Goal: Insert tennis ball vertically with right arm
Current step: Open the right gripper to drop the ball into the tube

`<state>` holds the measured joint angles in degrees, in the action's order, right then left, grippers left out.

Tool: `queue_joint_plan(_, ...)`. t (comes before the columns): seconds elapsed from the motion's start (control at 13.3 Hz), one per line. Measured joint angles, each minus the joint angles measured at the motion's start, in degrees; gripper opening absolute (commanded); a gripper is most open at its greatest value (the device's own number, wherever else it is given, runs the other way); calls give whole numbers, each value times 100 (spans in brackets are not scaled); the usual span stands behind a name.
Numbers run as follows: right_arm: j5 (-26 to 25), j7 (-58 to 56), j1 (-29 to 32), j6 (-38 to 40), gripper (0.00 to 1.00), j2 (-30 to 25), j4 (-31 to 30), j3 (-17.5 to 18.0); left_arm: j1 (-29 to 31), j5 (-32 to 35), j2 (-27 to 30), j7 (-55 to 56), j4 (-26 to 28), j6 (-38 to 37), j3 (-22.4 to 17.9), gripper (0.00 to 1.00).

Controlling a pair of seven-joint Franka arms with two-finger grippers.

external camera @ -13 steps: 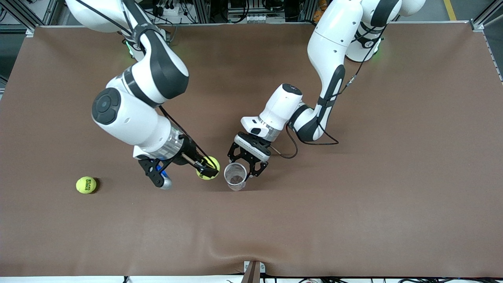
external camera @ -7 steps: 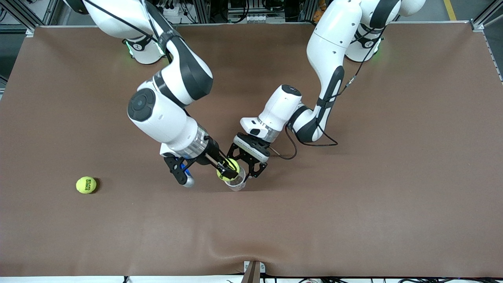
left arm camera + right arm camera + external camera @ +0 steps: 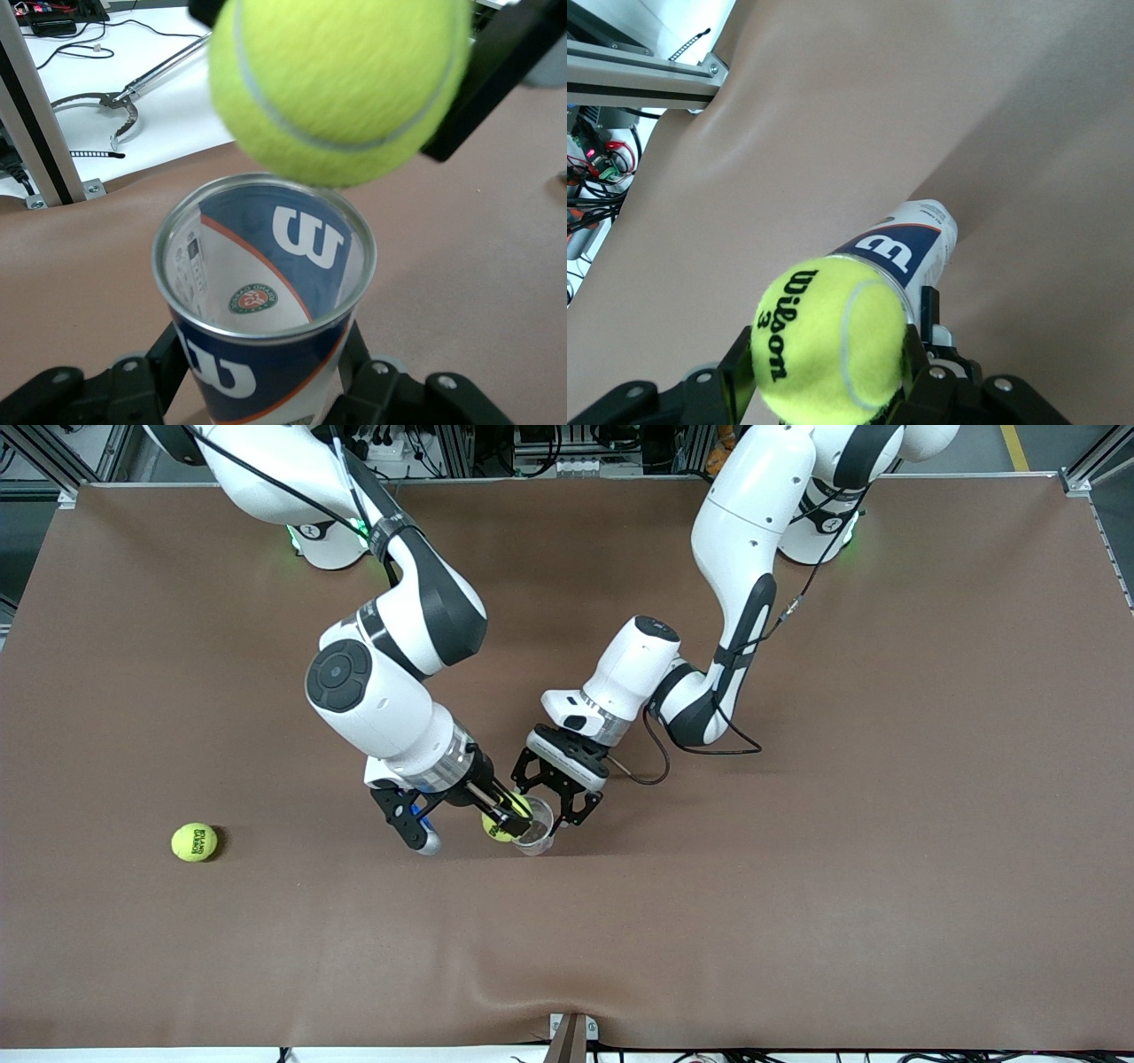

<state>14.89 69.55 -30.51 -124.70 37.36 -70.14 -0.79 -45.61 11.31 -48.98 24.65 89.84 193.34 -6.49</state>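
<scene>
My right gripper is shut on a yellow tennis ball and holds it at the open mouth of a clear tennis-ball can with a blue and white label. My left gripper is shut on that can and holds it upright on the table. In the left wrist view the ball hangs just above the can's metal rim, slightly off its centre, between the right gripper's black fingers. In the right wrist view the ball fills the jaws and hides the mouth of the can.
A second yellow tennis ball lies on the brown table cover toward the right arm's end. The cover has a ripple at the table's front edge. Both arms meet over the table's middle.
My right arm has swung toward the left arm's end, carrying the ball from beside the can to its mouth, then lowered it slightly. The left gripper and can have not moved.
</scene>
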Motion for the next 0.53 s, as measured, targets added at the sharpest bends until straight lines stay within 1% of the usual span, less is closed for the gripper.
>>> queue_joint_plan(0.08, -8, 0, -18, -57, 50, 30, 0, 0, 0, 0, 0, 0, 0, 0, 0, 72)
queue_joint_plan(0.15, -11, 0, -35, -98, 53, 60, 0, 0, -1, 0, 0, 0, 0, 0, 0, 72)
queue_joint_plan(0.23, -12, 0, -49, -137, 60, 81, 0, 0, -1, 0, 0, 0, 0, 0, -1, 72)
queue_joint_plan(0.3, -14, 0, -60, -156, 72, 92, 0, 0, -1, 0, 0, 0, 0, 0, -1, 72)
queue_joint_plan(0.38, -15, 0, -64, -160, 78, 95, 0, 0, -1, 0, 0, 0, 0, 0, -1, 72)
queue_joint_plan(0.45, -15, 0, -65, -160, 100, 101, 0, 0, -1, 0, 0, 0, -1, 0, -1, 72)
queue_joint_plan(0.53, -15, 0, -70, -160, 100, 109, 0, 0, -1, 0, 0, 0, -1, 0, -1, 72)
